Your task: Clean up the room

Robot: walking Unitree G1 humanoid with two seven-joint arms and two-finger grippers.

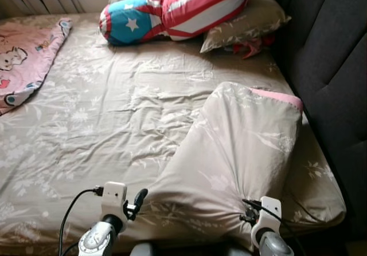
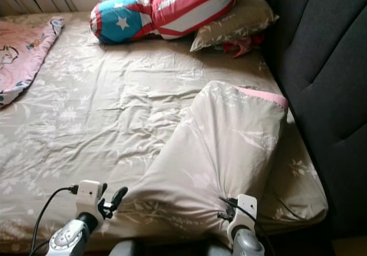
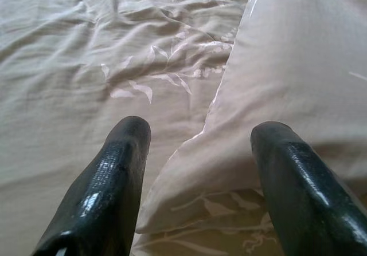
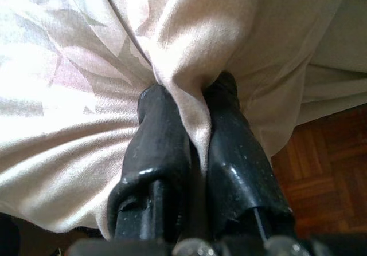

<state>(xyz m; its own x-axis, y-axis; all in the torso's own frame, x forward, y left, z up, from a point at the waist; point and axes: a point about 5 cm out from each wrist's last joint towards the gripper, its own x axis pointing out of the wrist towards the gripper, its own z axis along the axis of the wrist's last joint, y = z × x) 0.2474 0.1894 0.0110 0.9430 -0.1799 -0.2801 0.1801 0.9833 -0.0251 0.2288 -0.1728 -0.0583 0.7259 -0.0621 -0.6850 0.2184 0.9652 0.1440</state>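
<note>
My right hand (image 4: pixel 195 124) pinching fold at near edge of beige pillow (image 1: pixel 241 147), near right on bed (image 1: pixel 86 130). Left hand (image 3: pixel 198 153) wide, astride pillow's left corner. Risk: thin cloth slips free if I pull hard.

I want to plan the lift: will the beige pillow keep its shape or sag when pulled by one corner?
Probably sags: the beige pillow bunches where the right gripper pinches its cover. It looks soft and likely light. The left gripper is open at its other corner, so a second grip may help.
</note>
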